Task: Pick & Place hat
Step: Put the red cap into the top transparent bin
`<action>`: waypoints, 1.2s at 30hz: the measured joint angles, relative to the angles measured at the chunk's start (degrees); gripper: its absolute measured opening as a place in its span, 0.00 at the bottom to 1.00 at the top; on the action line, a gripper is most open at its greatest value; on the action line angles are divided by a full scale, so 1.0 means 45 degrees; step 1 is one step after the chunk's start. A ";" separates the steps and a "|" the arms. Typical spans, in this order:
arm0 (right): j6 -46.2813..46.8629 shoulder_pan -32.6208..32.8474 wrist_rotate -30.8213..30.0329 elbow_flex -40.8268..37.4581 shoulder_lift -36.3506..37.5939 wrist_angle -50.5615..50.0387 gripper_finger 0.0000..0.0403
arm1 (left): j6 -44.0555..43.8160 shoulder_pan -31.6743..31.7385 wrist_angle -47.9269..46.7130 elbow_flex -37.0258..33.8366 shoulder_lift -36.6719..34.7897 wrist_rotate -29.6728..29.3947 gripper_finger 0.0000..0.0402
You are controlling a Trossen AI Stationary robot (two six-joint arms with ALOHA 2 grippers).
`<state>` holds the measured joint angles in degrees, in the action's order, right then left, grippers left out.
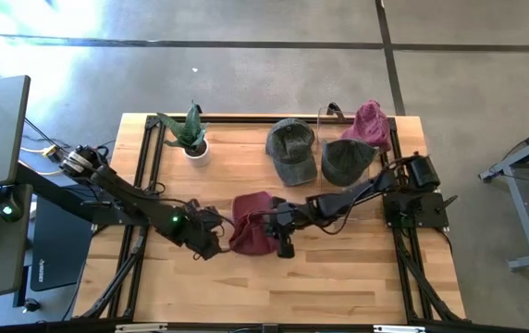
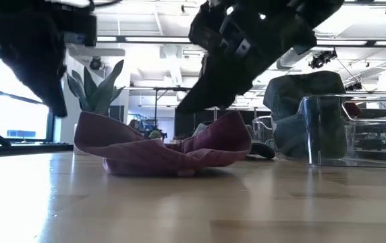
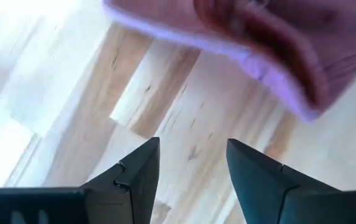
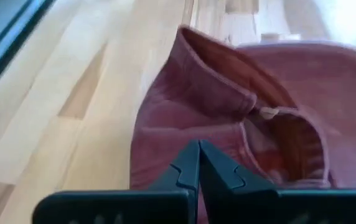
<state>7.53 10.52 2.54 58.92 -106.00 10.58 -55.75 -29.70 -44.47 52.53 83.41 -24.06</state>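
Note:
A maroon hat lies upside down at the middle of the table, resting on its crown with both side rims turned up. My right gripper is shut at the hat's right side, and the hat fills its wrist view. My left gripper stands open just left of the hat, above bare wood, with nothing between its fingers. In the high view it sits at the hat's left edge. My right gripper has its shut fingers above the cloth at the hat's right side. It comes slanting down from the table's right. No cloth is pinched. The hat's right rim stands up by itself, and its crown is on the table.
Two grey-green hats and another maroon hat lie at the far right by a clear plastic stand. A potted plant stands at the far left. Bare wood lies along the near edge.

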 joint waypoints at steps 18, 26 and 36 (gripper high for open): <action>-0.0121 -0.0004 -0.2595 0.3581 -0.3295 -0.3271 0.00 | 0.4217 0.0593 0.5519 -0.1155 0.1118 0.0090 0.45; -0.0418 -0.0012 -0.2054 0.3691 -0.3252 -0.4051 0.01 | 0.4745 0.0579 0.6177 -0.0844 0.0928 -0.0788 0.45; -0.0825 0.0393 -0.2708 0.3653 -0.1753 -0.6371 0.00 | 0.4708 0.0317 0.5773 -0.0839 0.0904 -0.1422 0.45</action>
<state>3.82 12.29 -9.64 75.35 -113.89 -18.09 -34.56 -28.27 -18.49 48.75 87.48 -30.46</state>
